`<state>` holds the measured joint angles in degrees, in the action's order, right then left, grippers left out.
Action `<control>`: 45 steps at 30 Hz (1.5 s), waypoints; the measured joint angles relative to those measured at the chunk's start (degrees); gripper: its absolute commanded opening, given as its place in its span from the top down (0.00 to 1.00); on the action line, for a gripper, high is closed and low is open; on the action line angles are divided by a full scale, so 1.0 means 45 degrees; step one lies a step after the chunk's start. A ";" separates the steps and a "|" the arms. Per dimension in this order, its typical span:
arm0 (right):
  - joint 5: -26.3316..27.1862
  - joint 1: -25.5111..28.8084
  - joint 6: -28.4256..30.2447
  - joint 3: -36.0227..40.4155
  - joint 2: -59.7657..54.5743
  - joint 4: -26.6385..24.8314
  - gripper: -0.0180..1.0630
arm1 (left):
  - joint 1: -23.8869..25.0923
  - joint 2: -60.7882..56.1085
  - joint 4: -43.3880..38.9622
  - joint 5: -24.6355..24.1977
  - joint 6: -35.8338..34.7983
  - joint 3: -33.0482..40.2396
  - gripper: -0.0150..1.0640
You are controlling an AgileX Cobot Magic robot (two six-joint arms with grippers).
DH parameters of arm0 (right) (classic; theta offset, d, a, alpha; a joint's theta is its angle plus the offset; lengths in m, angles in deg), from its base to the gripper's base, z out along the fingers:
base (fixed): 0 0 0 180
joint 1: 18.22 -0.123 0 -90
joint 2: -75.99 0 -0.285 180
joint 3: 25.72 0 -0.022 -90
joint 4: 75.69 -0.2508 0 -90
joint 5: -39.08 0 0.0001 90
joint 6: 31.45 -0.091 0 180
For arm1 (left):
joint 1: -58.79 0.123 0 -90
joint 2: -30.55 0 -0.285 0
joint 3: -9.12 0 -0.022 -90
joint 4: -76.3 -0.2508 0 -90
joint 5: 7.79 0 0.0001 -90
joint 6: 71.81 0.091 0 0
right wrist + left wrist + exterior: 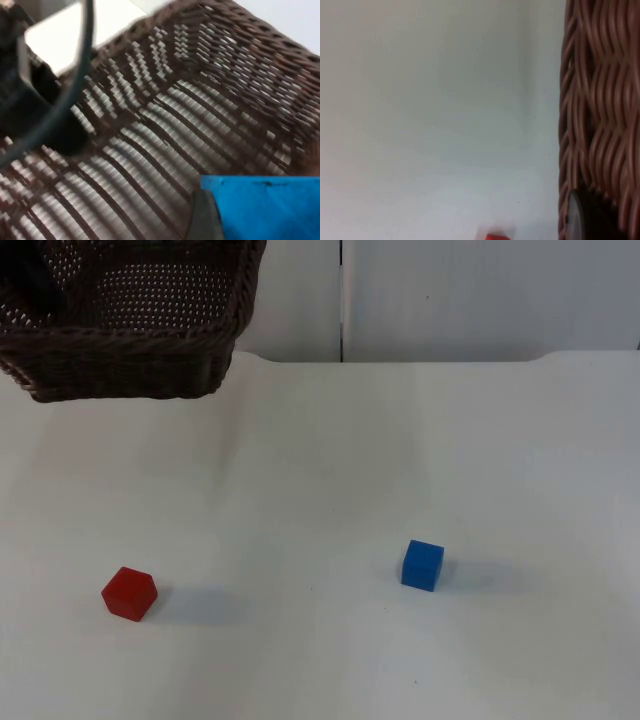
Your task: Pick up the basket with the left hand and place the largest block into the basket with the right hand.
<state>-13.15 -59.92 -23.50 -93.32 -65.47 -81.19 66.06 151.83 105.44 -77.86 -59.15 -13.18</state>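
Basket raised at table's far left; right wrist view: right hand pinching blue block over it.

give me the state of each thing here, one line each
basket: lifted at the table's far left, held by the left gripper at its wall
large blue block: held over the basket's inside by the right gripper
small blue block: resting on the table, untouched
red block: resting on the table, untouched
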 measured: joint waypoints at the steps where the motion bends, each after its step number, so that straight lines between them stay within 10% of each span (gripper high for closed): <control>1: 0.0000 0.0000 0.0000 0.0000 0.0000 0.0000 0.99 | 0.0000 0.0000 0.0000 0.0000 0.0000 0.0000 0.99; 18: 0.1958 0.0028 0.1693 -0.0027 -0.1597 -0.1689 0.97 | 0.0000 0.0000 0.0000 0.0000 0.0081 0.0000 0.99; 31: 0.1991 0.0028 0.1943 -0.0027 -0.1646 -0.1782 0.31 | 0.0000 0.0000 -0.0026 0.0000 0.0081 0.0000 0.99; 45: 0.0717 0.0050 0.1918 -0.0045 -0.0142 -0.1519 0.29 | 0.0000 0.0021 -0.0026 0.0000 0.0081 0.0000 0.99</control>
<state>-9.93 -59.69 -14.87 -93.52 -66.11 -88.03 66.06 151.92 105.32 -77.86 -58.78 -13.18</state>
